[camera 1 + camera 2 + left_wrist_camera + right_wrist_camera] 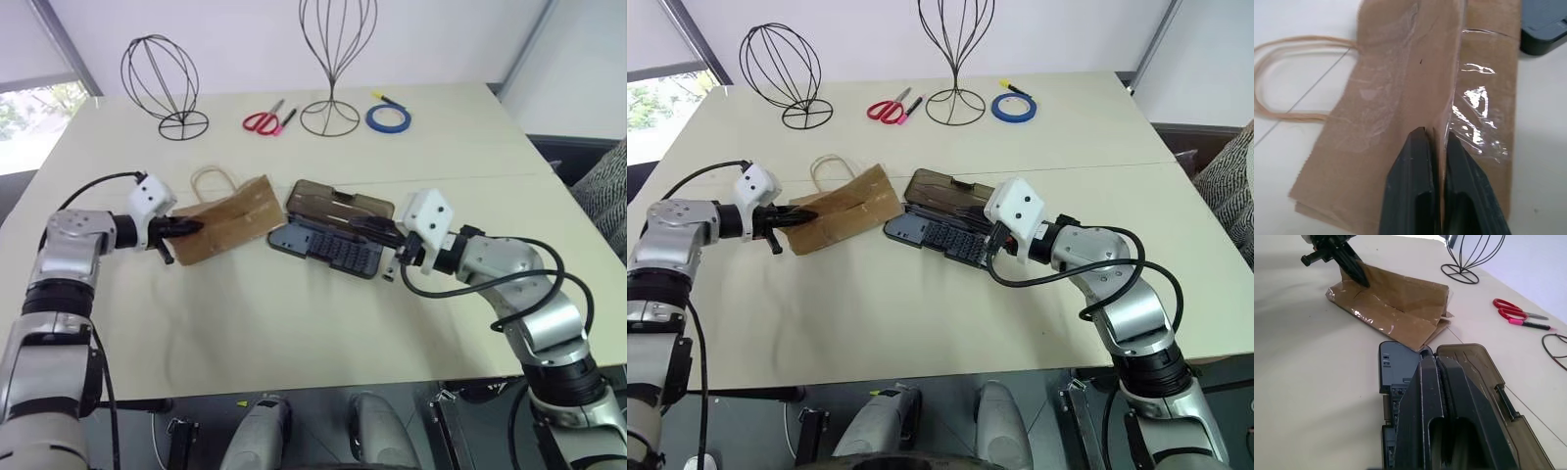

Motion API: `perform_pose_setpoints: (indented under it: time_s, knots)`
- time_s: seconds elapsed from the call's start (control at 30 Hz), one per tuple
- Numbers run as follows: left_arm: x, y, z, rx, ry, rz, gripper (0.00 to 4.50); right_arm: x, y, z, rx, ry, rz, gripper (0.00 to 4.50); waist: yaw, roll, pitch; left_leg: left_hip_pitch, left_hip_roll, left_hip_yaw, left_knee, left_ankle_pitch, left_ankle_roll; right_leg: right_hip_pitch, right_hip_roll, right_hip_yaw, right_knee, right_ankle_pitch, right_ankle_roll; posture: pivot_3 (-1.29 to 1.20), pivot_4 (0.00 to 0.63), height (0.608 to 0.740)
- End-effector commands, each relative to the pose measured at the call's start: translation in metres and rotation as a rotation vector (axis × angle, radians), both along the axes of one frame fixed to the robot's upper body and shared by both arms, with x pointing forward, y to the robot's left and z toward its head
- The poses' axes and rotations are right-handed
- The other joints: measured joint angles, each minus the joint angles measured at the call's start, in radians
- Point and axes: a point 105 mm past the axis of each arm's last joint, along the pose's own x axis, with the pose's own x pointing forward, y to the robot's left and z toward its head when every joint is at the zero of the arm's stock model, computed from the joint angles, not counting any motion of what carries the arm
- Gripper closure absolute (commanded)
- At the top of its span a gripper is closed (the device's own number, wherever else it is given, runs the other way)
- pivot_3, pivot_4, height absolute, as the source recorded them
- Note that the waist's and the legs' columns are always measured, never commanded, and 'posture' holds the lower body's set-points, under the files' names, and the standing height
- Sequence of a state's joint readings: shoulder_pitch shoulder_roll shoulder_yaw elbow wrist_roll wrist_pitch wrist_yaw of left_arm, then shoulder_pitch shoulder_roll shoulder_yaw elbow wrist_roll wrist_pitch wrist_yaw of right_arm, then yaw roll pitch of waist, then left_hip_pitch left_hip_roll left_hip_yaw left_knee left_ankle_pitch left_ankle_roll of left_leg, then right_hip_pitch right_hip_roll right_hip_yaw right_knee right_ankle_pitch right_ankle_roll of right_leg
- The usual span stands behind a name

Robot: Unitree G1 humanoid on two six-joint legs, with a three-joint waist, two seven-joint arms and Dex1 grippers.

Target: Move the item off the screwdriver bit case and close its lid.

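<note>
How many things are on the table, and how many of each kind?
Wire stands: 2
Scissors: 1
Pens: 2
Tape roll: 1
Paper bag: 1
Bit case: 1
Total: 8

No lettering, label, brand mark or number can be read on anything here from where I stand.
</note>
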State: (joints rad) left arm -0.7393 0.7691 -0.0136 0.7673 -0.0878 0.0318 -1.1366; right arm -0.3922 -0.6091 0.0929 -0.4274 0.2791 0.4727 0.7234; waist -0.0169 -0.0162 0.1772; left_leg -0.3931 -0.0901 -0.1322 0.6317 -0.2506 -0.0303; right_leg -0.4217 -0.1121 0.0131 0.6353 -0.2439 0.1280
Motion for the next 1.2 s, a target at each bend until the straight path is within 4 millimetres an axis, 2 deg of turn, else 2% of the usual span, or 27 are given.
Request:
perform_pose_setpoints:
  time_s: [0.03,0.1,0.27,0.43,0.53,0.63,0.8,0.97,1.07,1.2]
  knots:
    - [0.002,0.005,0.008,-0.007,-0.071,0.045,4.45,-0.002,0.001,0.014,0.005,-0.063,0.016,4.5,0.0,0.0,0.0,0.0,0.0,0.0,0.0,0.0,0.0,0.0,0.0,0.0,0.0,0.0,0.0,0.0,0.15,0.74]
    - [0.006,0.012,0.015,-0.011,-0.128,0.111,4.45,-0.002,0.002,0.013,0.003,-0.062,0.02,4.5,-0.002,0.0,0.0,0.0,0.0,0.0,0.0,0.0,0.0,0.0,0.0,0.0,0.0,0.0,0.0,0.0,0.15,0.74]
    - [0.017,0.044,0.033,-0.025,-0.263,0.372,4.45,-0.003,0.005,0.012,0.008,-0.058,0.034,4.5,0.0,0.0,0.0,0.0,0.0,0.0,0.0,0.0,0.0,-0.001,0.0,0.0,0.001,0.0,0.0,0.0,0.15,0.74]
    - [0.016,0.095,0.044,-0.069,-0.33,0.717,4.45,-0.002,0.008,0.01,0.008,-0.052,0.056,4.5,-0.002,-0.001,0.0,0.0,0.0,0.0,0.0,0.0,0.0,-0.001,0.0,0.0,0.002,0.0,0.0,0.0,0.15,0.74]
    - [0.009,0.127,0.044,-0.076,-0.341,0.899,4.45,-0.001,0.01,0.01,0.007,-0.051,0.071,4.5,-0.001,-0.001,0.0,0.0,0.0,0.0,0.0,0.0,0.0,-0.002,0.0,0.001,0.003,0.0,0.0,0.0,0.15,0.74]
    - [0.003,0.15,0.043,-0.077,-0.347,1.033,4.45,0.0,0.012,0.01,0.005,-0.052,0.082,4.5,0.001,-0.001,-0.001,0.0,0.0,0.0,0.001,0.0,0.0,-0.002,0.0,0.001,0.003,0.0,0.0,0.0,0.15,0.74]
    - [0.004,0.161,0.037,-0.076,-0.342,1.123,4.45,0.002,0.015,0.011,0.006,-0.05,0.094,4.5,0.007,-0.003,-0.002,0.0,-0.001,0.0,0.001,0.0,-0.001,-0.001,0.0,0.0,0.003,0.0,0.0,0.0,0.15,0.74]
    - [0.009,0.158,0.033,-0.058,-0.339,1.137,4.45,0.002,0.016,0.012,0.009,-0.051,0.092,4.5,0.003,-0.005,-0.002,0.0,-0.002,0.0,0.001,0.0,-0.001,-0.002,-0.001,0.0,0.004,0.0,0.0,0.0,0.15,0.74]
    - [0.01,0.154,0.026,-0.062,-0.313,1.129,3.65,0.002,0.014,0.012,0.008,-0.05,0.081,4.5,0.0,-0.005,-0.002,0.0,-0.002,0.0,0.001,0.0,-0.001,-0.002,-0.001,0.0,0.005,0.0,0.0,0.0,0.15,0.74]
    - [0.008,0.157,0.024,-0.055,-0.314,1.144,1.65,0.001,0.012,0.011,0.011,-0.046,0.069,4.5,-0.001,-0.005,-0.002,0.0,-0.002,0.0,0.001,0.0,-0.001,-0.003,0.0,0.0,0.005,0.0,0.0,0.0,0.15,0.74]
